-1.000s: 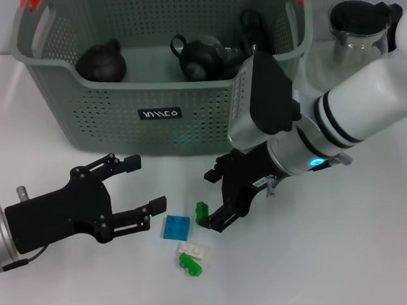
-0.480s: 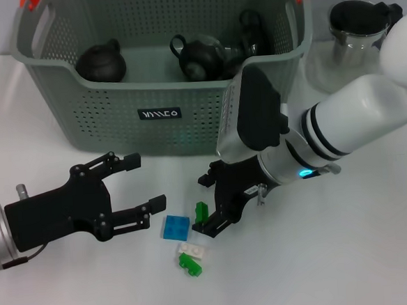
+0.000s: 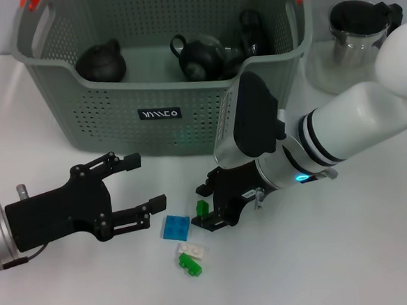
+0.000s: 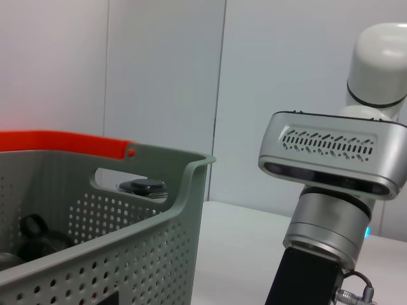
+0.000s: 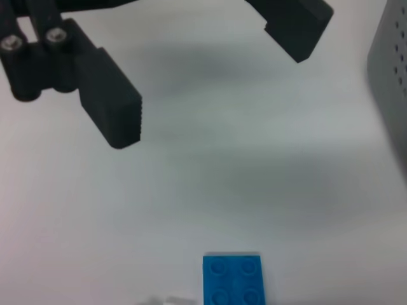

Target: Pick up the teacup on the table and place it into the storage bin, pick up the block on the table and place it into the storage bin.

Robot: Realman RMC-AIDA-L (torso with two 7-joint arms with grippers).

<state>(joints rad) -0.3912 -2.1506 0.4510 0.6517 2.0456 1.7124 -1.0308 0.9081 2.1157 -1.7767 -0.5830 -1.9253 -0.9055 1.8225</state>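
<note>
The grey-green perforated storage bin stands at the back and holds three dark teaware pieces. No teacup shows on the table. A small upright green block stands in front of the bin, beside a blue block, a white block and another green block. My right gripper is open, low over the table, with a finger on either side of the upright green block. My left gripper is open and empty, left of the blocks. The blue block also shows in the right wrist view.
A glass pitcher with a black lid stands at the back right, beside the bin. The left wrist view shows the bin's corner and my right arm. The right wrist view shows the left gripper's fingers.
My right gripper has moved left and lower, closing in around the upright green block. The left gripper and the blocks have not moved.
</note>
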